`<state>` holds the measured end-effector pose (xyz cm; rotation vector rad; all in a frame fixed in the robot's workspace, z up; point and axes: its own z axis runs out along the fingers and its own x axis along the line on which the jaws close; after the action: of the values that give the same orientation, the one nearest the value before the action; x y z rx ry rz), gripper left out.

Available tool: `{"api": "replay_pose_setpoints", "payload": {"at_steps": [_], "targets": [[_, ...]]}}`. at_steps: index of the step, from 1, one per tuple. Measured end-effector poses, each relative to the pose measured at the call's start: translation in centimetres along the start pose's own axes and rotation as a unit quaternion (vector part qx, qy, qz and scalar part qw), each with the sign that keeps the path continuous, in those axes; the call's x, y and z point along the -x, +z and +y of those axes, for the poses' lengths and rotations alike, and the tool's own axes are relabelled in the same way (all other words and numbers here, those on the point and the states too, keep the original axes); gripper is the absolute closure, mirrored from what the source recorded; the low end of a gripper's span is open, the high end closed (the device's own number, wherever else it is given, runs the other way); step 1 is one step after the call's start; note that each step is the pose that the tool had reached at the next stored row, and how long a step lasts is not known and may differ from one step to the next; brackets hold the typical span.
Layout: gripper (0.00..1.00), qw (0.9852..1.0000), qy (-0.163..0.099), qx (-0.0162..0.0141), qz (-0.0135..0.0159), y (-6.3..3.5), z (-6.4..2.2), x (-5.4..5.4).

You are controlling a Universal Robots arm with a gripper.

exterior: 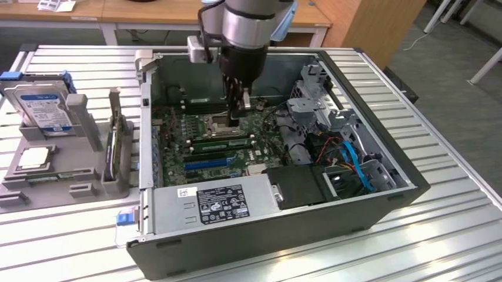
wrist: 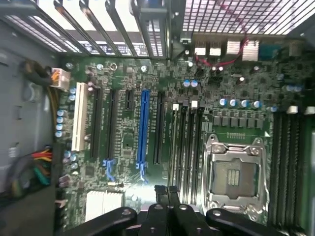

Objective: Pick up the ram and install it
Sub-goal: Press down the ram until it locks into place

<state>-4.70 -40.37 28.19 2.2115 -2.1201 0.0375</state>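
Below my gripper I see the matt green motherboard with a shiny bare-metal socket frame. The case around it is dull grey sheet metal, standing on a ribbed, brushed-aluminium tabletop.

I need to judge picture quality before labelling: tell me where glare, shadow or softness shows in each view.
Exterior view: even room light; pale sheen on the ribbed metal table; the open grey computer case is shadowed inside near the black fan housing. Wrist view: bright backlight through the case's rear grille; the green motherboard is slightly soft; the dark tool is blurred up close.
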Motion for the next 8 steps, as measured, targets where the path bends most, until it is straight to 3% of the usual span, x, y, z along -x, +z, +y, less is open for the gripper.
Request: {"api": "replay_pose_setpoints", "payload": {"at_steps": [3, 8], "targets": [[0.89, 1.0, 0.0, 0.0005, 0.0, -1.35, -0.01, -0.1], [0.89, 1.0, 0.0, 0.0012, 0.0, -2.76, -0.14, -0.2]]}}
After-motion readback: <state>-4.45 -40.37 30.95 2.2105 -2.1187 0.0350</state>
